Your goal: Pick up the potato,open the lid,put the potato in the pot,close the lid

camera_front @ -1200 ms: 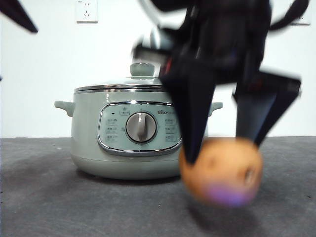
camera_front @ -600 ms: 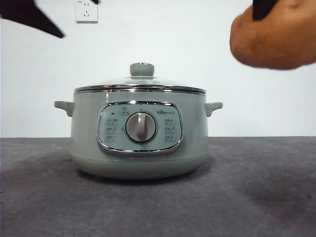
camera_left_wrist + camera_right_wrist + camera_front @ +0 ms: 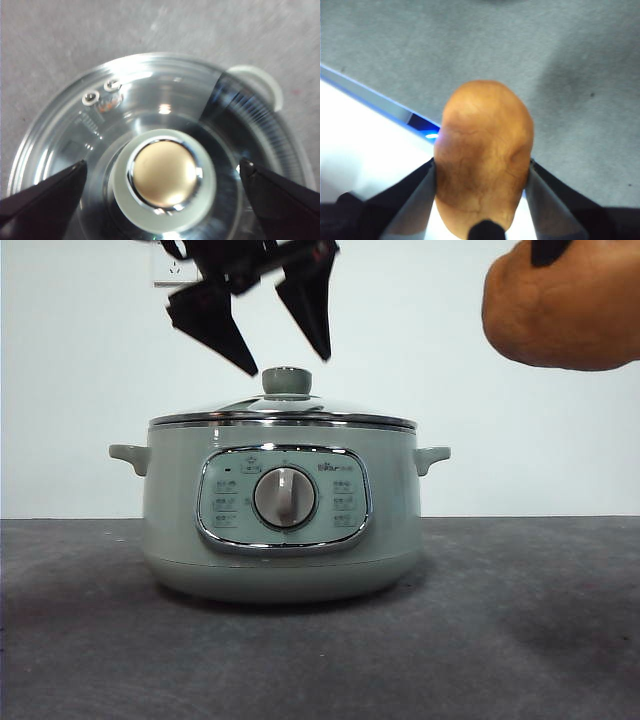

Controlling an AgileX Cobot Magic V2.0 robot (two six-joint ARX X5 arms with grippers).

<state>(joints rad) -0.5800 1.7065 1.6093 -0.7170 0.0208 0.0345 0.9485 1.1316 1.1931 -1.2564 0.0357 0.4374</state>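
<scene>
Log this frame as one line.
right claw: holds potato aloft | left claw: open above lid knob | lid: on pot

I see the pale sage-green pot [image 3: 283, 523] standing upright at the middle of the grey table, its chrome-framed panel and grey dial facing me, a small handle on each side. The glass lid [image 3: 283, 416] sits closed on it, metal rim level, pale green knob [image 3: 287, 381] on top. The orange-brown potato [image 3: 565, 305] hangs high at the right, well clear of the pot.
</scene>
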